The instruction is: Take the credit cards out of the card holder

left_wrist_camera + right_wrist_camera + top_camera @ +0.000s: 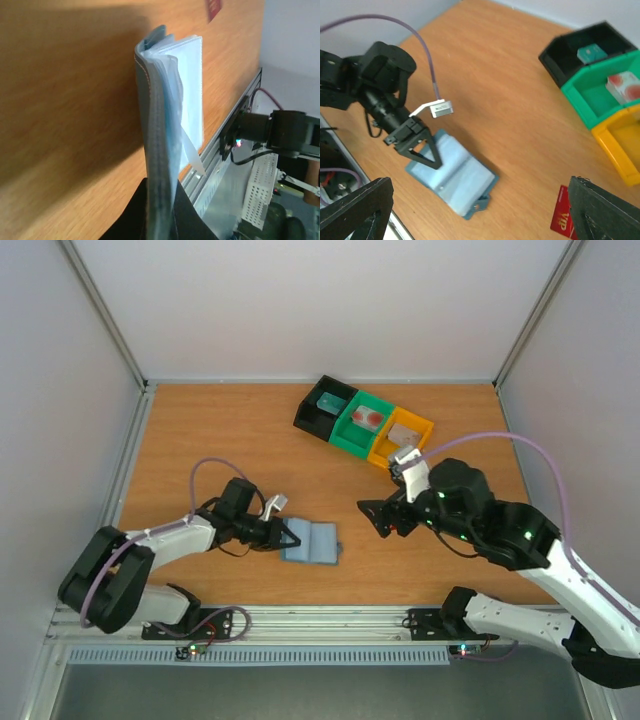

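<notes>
Your left tool (287,534), seen from above, clenches one edge of the light blue soft bifold card holder (315,542) above the wooden tabletop (220,430). Left wrist: a dark red plastic card (214,10) lies beyond it. Right wrist: your right tool (480,186) gapes empty.

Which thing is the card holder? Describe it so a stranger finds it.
Above the wooden table, look near the front edge at the left gripper. The card holder is the light blue wallet it pinches. Unlike the rigid bins farther back, it is soft and flat.
</notes>
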Tool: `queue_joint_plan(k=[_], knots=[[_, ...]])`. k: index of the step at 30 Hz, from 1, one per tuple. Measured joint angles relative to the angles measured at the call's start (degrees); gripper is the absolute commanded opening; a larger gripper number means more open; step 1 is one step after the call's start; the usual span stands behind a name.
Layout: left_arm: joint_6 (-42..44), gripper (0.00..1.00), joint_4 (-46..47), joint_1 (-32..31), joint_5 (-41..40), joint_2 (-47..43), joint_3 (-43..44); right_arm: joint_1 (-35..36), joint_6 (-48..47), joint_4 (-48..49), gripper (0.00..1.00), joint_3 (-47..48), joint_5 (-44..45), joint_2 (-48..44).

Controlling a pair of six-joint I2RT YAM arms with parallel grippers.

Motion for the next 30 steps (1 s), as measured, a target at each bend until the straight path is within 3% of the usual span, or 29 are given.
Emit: queue_joint_plan(k=[5,6,9,11,14,17,22,27,30], knots=[[-2.84,0.03,-0.15,-0.07,1.16,4.15,-2.43,0.0,1.25,-1.77,0.97,-1.11,1.09,3.61],[-3.08,0.15,-0.15,-0.07,0.61,4.74,-2.73,0.0,1.46,-1.9,0.98,-1.27,1.16,3.87],[-3.87,0.68,-1.27,-0.07,-2.12,5.14,-3.78,0.0,1.88,-1.97,0.99,-1.31,1.29,4.52],[-3.91,0.96,-2.93,-0.07,-3.98,4.57,-3.87,0.0,2.12,-1.97,0.99,-1.38,1.55,4.7],[-4.02,0.99,-5.4,-0.24,-5.68,0.63,-2.82,-0.68,2.99,-2.14,0.99,-1.66,3.39,4.76],[-3.08,0.99,-13.0,0.07,-13.55,-3.5,-0.61,-4.87,4.35,-2.12,0.98,-1.95,4.59,5.05],[-0.79,0.99,-21.73,5.2,-25.09,-13.35,4.83,-23.34,6.82,-0.35,0.99,-6.21,4.35,2.62],[8.04,0.99,-13.51,14.1,-36.61,-26.91,6.62,-43.06,9.42,5.14,0.99,-12.33,3.82,-1.18],[16.0,0.99,-3.96,17.51,-44.35,-32.89,3.1,-47.71,9.81,10.62,0.99,-15.87,5.22,0.35]])
